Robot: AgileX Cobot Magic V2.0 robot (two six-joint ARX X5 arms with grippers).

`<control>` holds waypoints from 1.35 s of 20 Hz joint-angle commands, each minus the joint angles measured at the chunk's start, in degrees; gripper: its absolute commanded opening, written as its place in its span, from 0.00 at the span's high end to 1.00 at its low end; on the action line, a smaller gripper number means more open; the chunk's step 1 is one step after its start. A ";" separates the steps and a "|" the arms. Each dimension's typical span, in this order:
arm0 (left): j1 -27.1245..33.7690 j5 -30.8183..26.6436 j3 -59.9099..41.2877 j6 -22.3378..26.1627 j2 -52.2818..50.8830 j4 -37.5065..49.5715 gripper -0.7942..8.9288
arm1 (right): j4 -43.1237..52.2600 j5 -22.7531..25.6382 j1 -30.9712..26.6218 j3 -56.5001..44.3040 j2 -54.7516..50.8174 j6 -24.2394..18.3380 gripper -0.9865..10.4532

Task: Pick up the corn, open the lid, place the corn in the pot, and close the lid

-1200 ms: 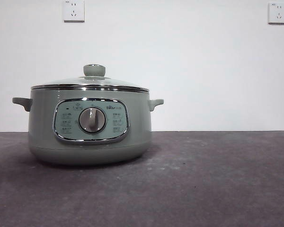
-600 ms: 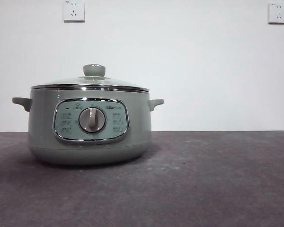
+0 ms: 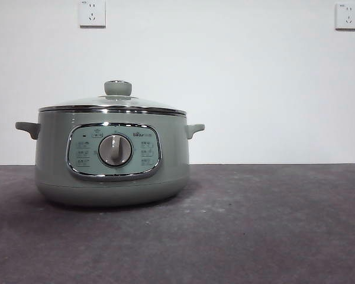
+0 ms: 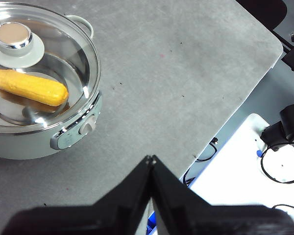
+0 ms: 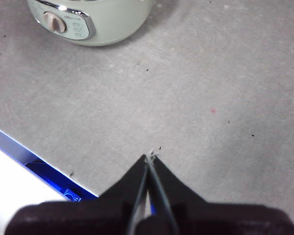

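On my left wrist feed, the left gripper (image 4: 151, 159) had its two black jaws pressed together with nothing between them, hanging above bare grey table (image 4: 186, 73) close to the table's edge and well apart from the pot (image 4: 39, 142). My right wrist feed showed the right gripper (image 5: 150, 157) the same way, jaws squeezed to a point and holding nothing, over open table with the pot's control panel (image 5: 63, 23) only at the far end of the picture. Neither arm appeared on my front feed. There the pot (image 3: 112, 157) stood on the table (image 3: 254, 225), its chrome-framed panel and silver dial (image 3: 115, 150) facing the camera, a small handle sticking out at each side. The lid (image 3: 112, 105) sat flat on the pot's rim, knob (image 3: 118, 88) upright in the middle. Through the glass on my left wrist feed I could see the corn (image 4: 28, 86) lying on its side inside the pot, under the lid (image 4: 63, 58) and just beside the knob (image 4: 13, 36). Behind the pot was a white wall with two sockets, one (image 3: 92, 13) above the pot and one (image 3: 348, 16) far off to the side.
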 commanded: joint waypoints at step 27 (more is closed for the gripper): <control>27.63 -6.27 -57.94 9.97 -39.45 60.35 0.92 | -1.57 0.24 0.04 -0.46 -0.04 -0.02 0.91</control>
